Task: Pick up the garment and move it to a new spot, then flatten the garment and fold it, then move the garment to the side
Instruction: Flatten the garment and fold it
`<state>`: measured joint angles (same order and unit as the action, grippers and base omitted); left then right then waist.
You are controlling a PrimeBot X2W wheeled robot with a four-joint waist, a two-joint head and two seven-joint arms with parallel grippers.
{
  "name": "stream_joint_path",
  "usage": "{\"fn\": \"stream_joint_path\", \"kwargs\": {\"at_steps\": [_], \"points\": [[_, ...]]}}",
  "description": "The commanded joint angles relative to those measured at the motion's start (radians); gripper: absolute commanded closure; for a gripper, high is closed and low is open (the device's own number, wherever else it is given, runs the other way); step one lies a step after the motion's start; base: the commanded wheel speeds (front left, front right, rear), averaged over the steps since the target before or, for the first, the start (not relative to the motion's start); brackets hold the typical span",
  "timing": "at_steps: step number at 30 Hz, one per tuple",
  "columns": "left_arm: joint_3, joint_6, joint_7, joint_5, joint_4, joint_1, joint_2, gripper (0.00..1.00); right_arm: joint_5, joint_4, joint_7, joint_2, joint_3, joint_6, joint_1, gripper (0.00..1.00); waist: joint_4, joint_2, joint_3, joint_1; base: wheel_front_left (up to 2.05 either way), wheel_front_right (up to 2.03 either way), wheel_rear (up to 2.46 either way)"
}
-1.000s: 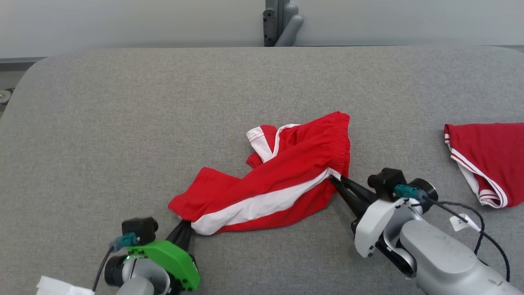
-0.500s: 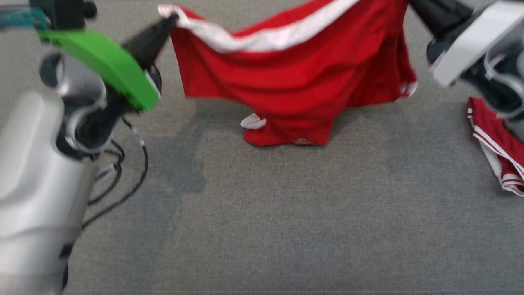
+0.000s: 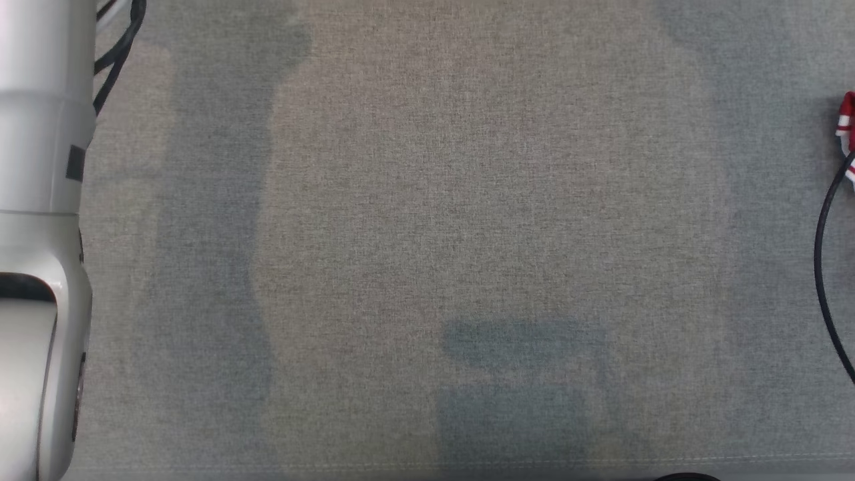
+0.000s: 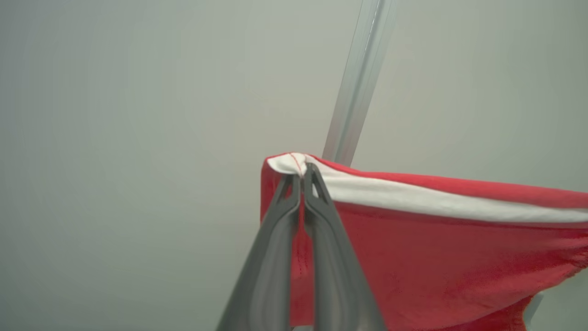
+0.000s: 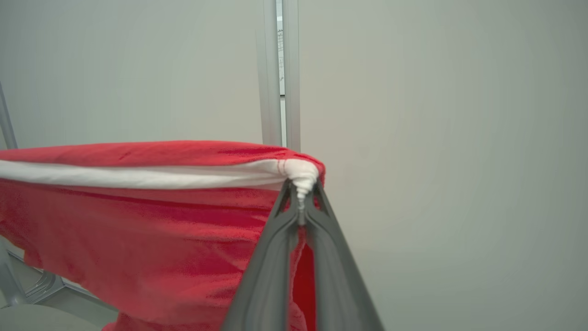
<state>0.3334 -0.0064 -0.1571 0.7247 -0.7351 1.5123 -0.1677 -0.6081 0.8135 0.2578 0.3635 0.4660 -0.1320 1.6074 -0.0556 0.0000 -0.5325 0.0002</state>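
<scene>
So: the garment (image 4: 436, 257) is now held clear of the desk (image 3: 427, 234), stretched in the air between the two claws. A second ago it lay crumpled on the grey surface. Half a second ago it was partly raised, lower part still touching. Pick-up is judged done; the move to a new spot is next, and flattening and folding are not yet begun.

The long axis runs claw to claw, roughly level, marked by the white stripe (image 4: 413, 197) along the top edge. The rest hangs below it.

The left claw (image 4: 303, 172) is pressed together on one end of the stripe. The right claw (image 5: 301, 195) is pinched on the bunched white corner at the other end.

In the head view the left forearm (image 3: 33, 200) is seen and, at the right edge, a sliver of a second red garment (image 3: 847, 127). The camera has been tilted, so that shift is not counted as motion of things.
</scene>
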Motion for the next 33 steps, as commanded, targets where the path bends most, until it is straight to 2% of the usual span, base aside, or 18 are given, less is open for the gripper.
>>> {"fn": "stream_joint_path", "kwargs": {"at_steps": [1, 5, 8, 11, 14, 16, 22, 25, 33], "points": [[0.008, -0.022, -0.035, -0.02, -0.042, 0.004, -0.004, 1.0, 0.017, 0.009, 0.007, -0.009, -0.006, 0.003, -0.024, 1.0, 0.021, 0.0, -0.064, -0.0002, 0.0, 0.0, 0.0], [0.07, -0.102, -0.094, -0.059, -0.14, -0.085, 0.006, 1.0, 0.04, -0.068, 0.007, -0.014, 0.033, 0.002, -0.185, 1.0, 0.04, 0.0, -0.061, -0.0002, 0.0, 0.0, 0.0], [0.118, -0.122, -0.108, -0.081, -0.148, -0.211, -0.002, 1.0, 0.008, -0.165, 0.008, 0.013, 0.089, 0.002, -0.356, 1.0, 0.051, 0.0, -0.048, -0.0002, 0.0, 0.0, 0.0], [0.139, -0.125, -0.109, -0.063, -0.06, -0.405, -0.019, 1.0, -0.039, -0.258, 0.008, 0.057, 0.136, 0.002, -0.54, 1.0, 0.062, 0.0, -0.03, -0.0002, 0.0, 0.0, 0.0], [0.159, -0.124, -0.108, -0.064, 0.041, -0.579, -0.07, 1.0, -0.074, -0.334, 0.008, 0.118, 0.165, 0.002, -0.681, 1.0, 0.067, 0.0, -0.012, -0.0002, 0.0, 0.0, 0.0], [0.133, -0.123, -0.109, -0.049, 0.103, -0.682, -0.087, 1.0, -0.1, -0.373, 0.008, 0.151, 0.166, 0.002, -0.767, 1.0, 0.066, 0.0, 0.006, -0.0002, 0.0, 0.0, 0.0], [0.05, -0.121, -0.108, -0.081, 0.28, -0.981, -0.133, 1.0, -0.045, -0.484, 0.008, 0.255, 0.202, 0.003, -0.987, 1.0, 0.061, 0.0, 0.118, -0.0002, 0.0, 0.0, 0.0], [0.004, -0.089, -0.108, -0.107, 0.372, -1.152, -0.142, 1.0, 0.012, -0.528, 0.007, 0.294, 0.211, 0.003, -1.091, 1.0, 0.061, 0.0, 0.168, -0.0002, 0.0, 0.0, 0.0], [-0.069, 0.081, -0.109, -0.113, 0.637, -1.615, -0.109, 1.0, 0.055, -0.664, 0.007, 0.351, 0.179, 0.004, -1.443, 1.0, 0.049, 0.0, 0.233, -0.0002, 0.0, 0.0, 0.0]]}}
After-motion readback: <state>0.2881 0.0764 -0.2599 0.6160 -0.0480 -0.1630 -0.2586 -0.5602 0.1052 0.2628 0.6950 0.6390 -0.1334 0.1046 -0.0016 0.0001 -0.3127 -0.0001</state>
